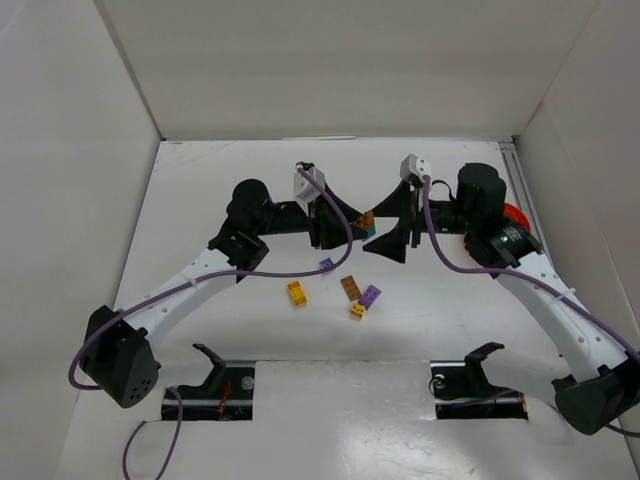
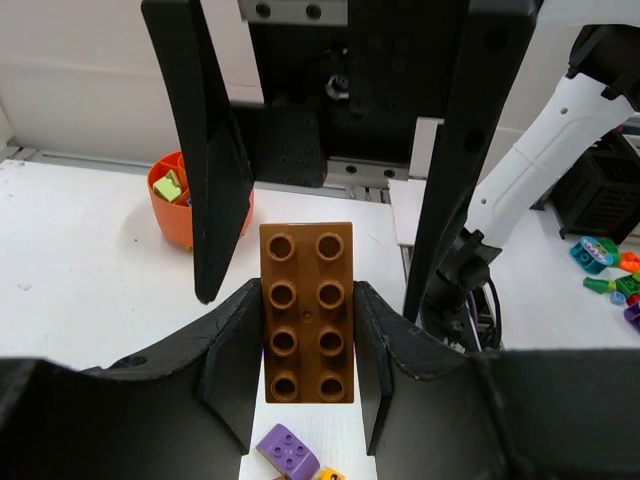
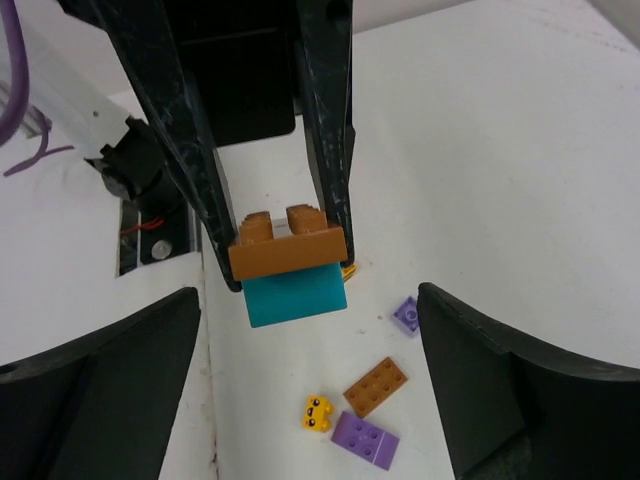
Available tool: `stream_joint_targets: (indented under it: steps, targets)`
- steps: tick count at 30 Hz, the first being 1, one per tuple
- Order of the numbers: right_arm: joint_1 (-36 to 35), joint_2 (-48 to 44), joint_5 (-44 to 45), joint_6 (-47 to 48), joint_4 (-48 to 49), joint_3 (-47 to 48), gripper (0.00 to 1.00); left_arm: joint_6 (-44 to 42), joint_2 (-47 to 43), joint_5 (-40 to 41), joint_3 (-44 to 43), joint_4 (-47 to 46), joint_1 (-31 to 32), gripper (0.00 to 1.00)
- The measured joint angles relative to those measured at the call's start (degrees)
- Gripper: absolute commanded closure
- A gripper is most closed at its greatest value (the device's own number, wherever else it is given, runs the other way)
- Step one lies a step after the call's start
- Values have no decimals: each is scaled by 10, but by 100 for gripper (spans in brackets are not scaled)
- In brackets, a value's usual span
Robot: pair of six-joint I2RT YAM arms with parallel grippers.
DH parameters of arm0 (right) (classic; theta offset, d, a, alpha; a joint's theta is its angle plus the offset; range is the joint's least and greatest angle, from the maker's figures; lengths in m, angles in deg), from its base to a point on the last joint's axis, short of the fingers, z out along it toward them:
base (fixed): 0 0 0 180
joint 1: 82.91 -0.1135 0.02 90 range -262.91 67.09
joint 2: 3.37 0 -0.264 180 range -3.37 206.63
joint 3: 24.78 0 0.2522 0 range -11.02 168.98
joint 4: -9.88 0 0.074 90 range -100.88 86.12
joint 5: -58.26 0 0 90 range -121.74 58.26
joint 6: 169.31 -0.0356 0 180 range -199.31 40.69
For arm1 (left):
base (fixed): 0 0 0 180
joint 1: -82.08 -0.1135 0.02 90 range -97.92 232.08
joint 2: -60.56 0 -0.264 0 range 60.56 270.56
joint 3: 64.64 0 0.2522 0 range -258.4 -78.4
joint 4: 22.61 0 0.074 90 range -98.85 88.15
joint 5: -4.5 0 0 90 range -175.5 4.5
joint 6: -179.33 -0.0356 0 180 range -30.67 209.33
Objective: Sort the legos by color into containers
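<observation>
My left gripper is shut on a brown two-by-four brick and holds it above the table. In the right wrist view a teal brick is stuck under that brown brick. My right gripper is wide open, its fingers standing on either side of the held bricks without touching them. In the top view both grippers meet at mid-table, left and right. Loose bricks lie below: brown, purple, small purple, yellow. The orange bowl stands beyond.
In the top view the loose bricks lie in front of the grippers, including a yellow-orange one and a small purple one. The bowl is half hidden behind my right arm. White walls enclose the table. Coloured toys lie beyond the right arm.
</observation>
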Motion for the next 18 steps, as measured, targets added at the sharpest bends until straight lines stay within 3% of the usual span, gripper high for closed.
stream_joint_targets:
  steps: [18]
  targets:
    - [4, 9, 19, 22, -38, 30, 7, 0, -1, 5, 0, -23, 2, 100]
